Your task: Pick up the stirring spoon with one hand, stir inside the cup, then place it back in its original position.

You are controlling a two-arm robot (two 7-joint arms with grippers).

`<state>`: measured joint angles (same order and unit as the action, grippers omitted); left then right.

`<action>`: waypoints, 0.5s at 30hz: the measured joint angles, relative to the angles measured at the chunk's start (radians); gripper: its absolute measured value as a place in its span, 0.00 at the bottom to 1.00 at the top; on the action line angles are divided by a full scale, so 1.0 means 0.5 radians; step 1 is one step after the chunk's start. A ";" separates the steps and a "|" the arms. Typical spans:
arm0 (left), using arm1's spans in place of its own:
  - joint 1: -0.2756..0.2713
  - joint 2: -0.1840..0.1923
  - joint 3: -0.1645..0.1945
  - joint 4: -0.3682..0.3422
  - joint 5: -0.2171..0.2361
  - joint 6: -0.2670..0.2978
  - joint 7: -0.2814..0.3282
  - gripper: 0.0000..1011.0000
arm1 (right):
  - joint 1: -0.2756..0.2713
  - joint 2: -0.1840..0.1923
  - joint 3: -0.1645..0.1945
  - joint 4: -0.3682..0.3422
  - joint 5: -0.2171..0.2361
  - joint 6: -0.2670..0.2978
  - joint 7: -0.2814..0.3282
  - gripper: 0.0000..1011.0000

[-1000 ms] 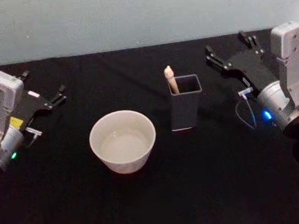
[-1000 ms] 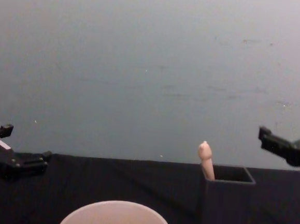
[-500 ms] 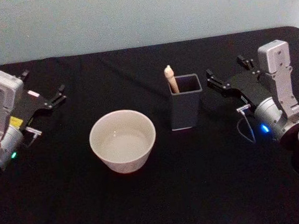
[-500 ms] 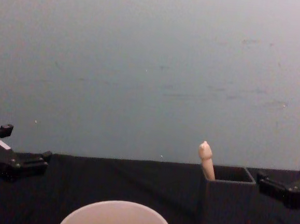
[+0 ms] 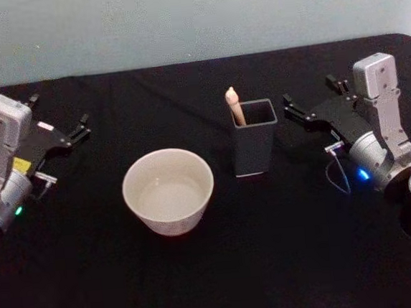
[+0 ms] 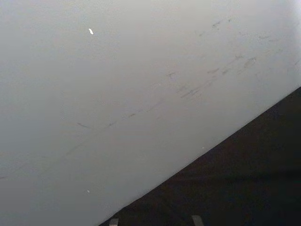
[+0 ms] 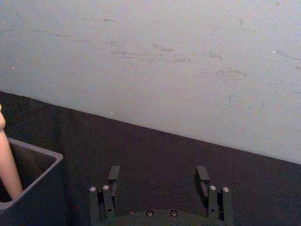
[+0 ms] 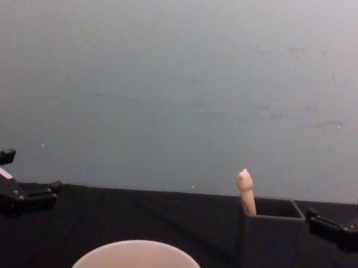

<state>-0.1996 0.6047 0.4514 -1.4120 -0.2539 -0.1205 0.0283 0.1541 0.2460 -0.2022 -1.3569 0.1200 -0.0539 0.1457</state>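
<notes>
Stirring spoon (image 5: 234, 107) stands in the dark grey holder (image 5: 255, 148), its cream handle leaning against the holder's far left corner and its knobbed top poking above the rim; we cannot see the shaft or bowl, which are down inside.

Going from the biggest thing down, we see the black table (image 5: 215, 268) spreading across the whole scene, with a pale wall behind its far edge. On the left side of it our left arm sits well apart from everything, and the left gripper (image 5: 59, 131) points toward the far side with its two fingers spread and nothing between them. On the right, our right arm is nearer the middle, and the right gripper (image 5: 315, 101) hovers just beside the holder's right wall, level with its rim in the chest view, without touching it. Its two fingers (image 7: 113, 175) are spread wide and hold nothing.

Next in size, the cup (image 5: 169, 200) sits to the left of the holder and a little nearer to us, a clear gap of black cloth between them. It is upright, and its inside looks pale and bare.

The holder stands upright near the table's middle, narrower than the cup.
</notes>
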 joint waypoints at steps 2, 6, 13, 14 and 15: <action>0.000 0.000 0.000 0.000 0.000 0.000 0.000 0.99 | 0.000 0.000 0.000 -0.001 0.000 0.000 0.000 0.99; 0.000 0.000 0.000 0.000 0.000 0.000 0.000 0.99 | -0.001 0.001 -0.002 -0.002 0.001 -0.002 -0.001 0.99; 0.000 0.000 0.000 0.000 0.000 0.000 0.000 0.99 | -0.002 0.002 -0.003 -0.004 0.001 -0.003 -0.002 0.99; 0.000 0.000 0.000 0.000 0.000 0.000 0.000 0.99 | -0.002 0.002 -0.003 -0.004 0.001 -0.003 -0.003 0.99; 0.000 0.000 0.000 0.000 0.000 0.000 0.000 0.99 | -0.002 0.003 -0.003 -0.004 0.001 -0.004 -0.003 0.99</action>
<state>-0.1995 0.6047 0.4514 -1.4120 -0.2539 -0.1205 0.0283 0.1530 0.2473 -0.2037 -1.3589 0.1206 -0.0557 0.1443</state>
